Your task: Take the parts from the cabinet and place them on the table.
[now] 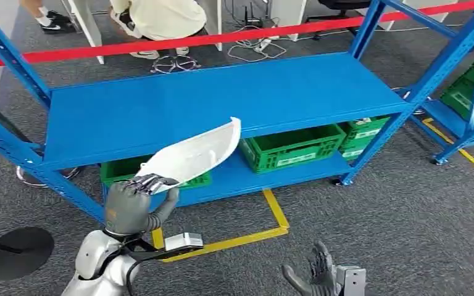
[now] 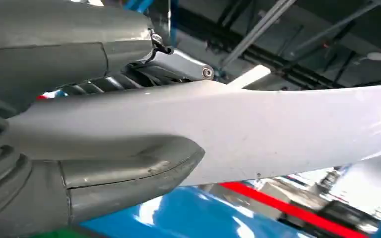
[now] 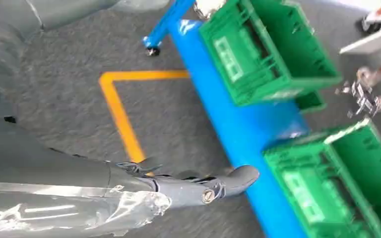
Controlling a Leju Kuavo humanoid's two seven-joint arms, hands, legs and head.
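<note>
We see our left robot hand (image 1: 137,200) gripping one end of a long, curved white part (image 1: 192,154), which slants up over the front edge of the blue shelf (image 1: 179,105) of the cabinet. From the left wrist, the thick thumb (image 2: 129,173) presses the part's pale surface and darker fingers (image 2: 178,67) wrap its far side. Our right robot hand (image 1: 313,274) hangs low over the grey carpet (image 1: 395,222), fingers spread, holding nothing. Green crates (image 1: 293,147) sit on the lower shelf, and a yellow floor line (image 1: 274,209) runs beside it
</note>
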